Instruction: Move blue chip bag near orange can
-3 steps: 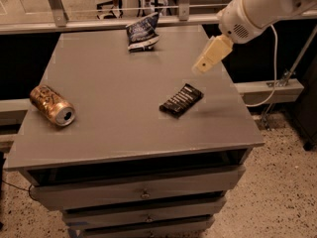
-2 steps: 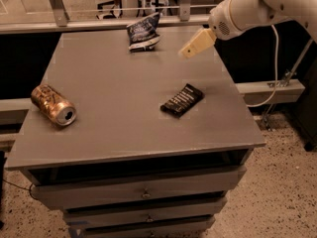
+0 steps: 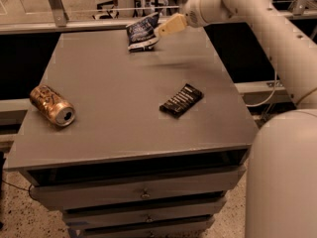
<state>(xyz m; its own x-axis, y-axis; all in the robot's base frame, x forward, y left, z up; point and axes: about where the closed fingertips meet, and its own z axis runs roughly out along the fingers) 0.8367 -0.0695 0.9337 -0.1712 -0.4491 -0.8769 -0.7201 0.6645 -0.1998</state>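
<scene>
The blue chip bag (image 3: pixel 141 32) stands crumpled at the far edge of the grey table (image 3: pixel 114 98), dark navy with white lettering. The orange can (image 3: pixel 51 105) lies on its side near the table's left front, its silver top facing me. My gripper (image 3: pixel 168 26) hangs just right of the bag, its tan fingers pointing left at it and close to touching. The white arm reaches in from the upper right.
A flat black ribbed bar packet (image 3: pixel 182 100) lies right of the table's middle. The table has drawers (image 3: pixel 143 195) below its front edge. A rail and chair legs stand behind the table. The robot's white body (image 3: pixel 282 177) fills the lower right.
My gripper has moved left and away from me, from above the table's right side to right beside the blue chip bag. The bag, can and packet have kept their places on the table.
</scene>
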